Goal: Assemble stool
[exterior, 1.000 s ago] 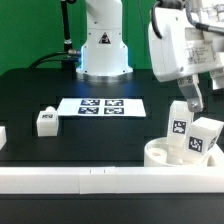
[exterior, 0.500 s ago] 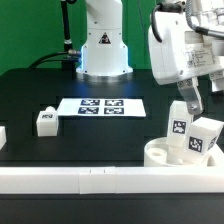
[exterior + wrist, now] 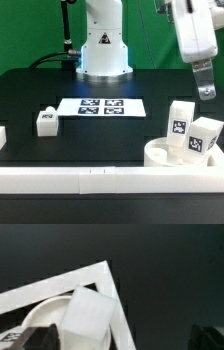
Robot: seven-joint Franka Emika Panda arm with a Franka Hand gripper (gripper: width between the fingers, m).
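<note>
The round white stool seat (image 3: 162,155) lies at the exterior view's right, against the front rail. Two white block legs stand tilted on it: one (image 3: 179,124) with a tag facing the camera, and one (image 3: 203,138) beside it. A third leg (image 3: 45,121) lies alone on the black table at the left. My gripper (image 3: 205,88) hangs open and empty well above the seat, touching nothing. In the wrist view the gripper (image 3: 122,340) shows dark fingertips (image 3: 32,337) spread wide, with a leg (image 3: 92,317) and the seat (image 3: 45,314) far below.
The marker board (image 3: 100,105) lies flat at the table's middle, in front of the robot base (image 3: 103,45). A long white rail (image 3: 90,180) runs along the front edge, and another white piece (image 3: 2,134) shows at the left edge. The rails meet in a corner (image 3: 104,266).
My gripper was low at the taller leg on the seat. It has turned and risen a little. Both legs stay standing on the seat.
</note>
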